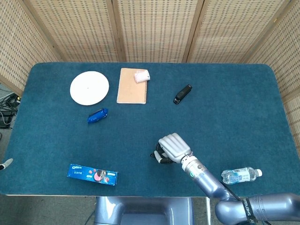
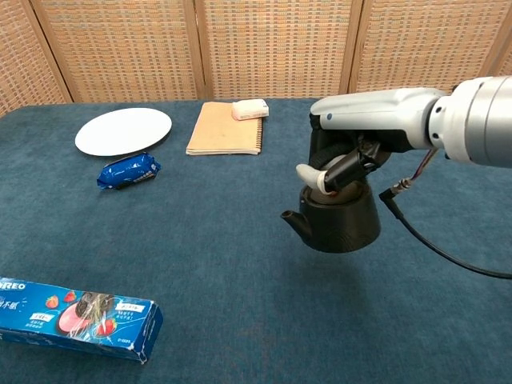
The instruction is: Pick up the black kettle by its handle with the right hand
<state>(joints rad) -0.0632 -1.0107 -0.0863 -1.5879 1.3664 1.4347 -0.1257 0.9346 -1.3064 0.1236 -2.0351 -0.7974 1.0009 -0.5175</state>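
1. While the right hand (image 2: 346, 164) curls its fingers around the top handle of the black kettle (image 2: 336, 221), the kettle hangs clear of the blue table (image 2: 240, 264), with a faint shadow on the cloth beneath it in the chest view.
2. From the head view, the right hand (image 1: 174, 147) covers most of the kettle (image 1: 158, 156); only a dark edge shows at about 8 o'clock from the hand, near the front middle of the table (image 1: 225, 122).
3. Its spout points toward 9 o'clock in the chest view, and the body is tilted slightly.
4. Only a fingertip of the left hand shows, at the left edge of the head view, so little can be said of its fingers.
5. A white plate (image 1: 89, 87) lies toward 11 o'clock from the kettle, well apart from it, near the far left of the table.
6. Just beside the plate, at its 3 o'clock, lies a tan notebook (image 1: 132, 86) with a small pink-white block (image 1: 141, 76) resting on its far right corner.
7. A blue snack packet (image 1: 97, 115) sits at about 5 o'clock from the plate.
8. A long blue Oreo box (image 2: 76, 317) lies near the front left edge, at roughly 9 o'clock from the kettle in the head view.
9. A small black object (image 1: 183, 93) lies at about 12 o'clock from the hand, well apart.
10. A plastic water bottle (image 1: 241, 175) lies on its side at about 4 o'clock from the hand, near the front edge.
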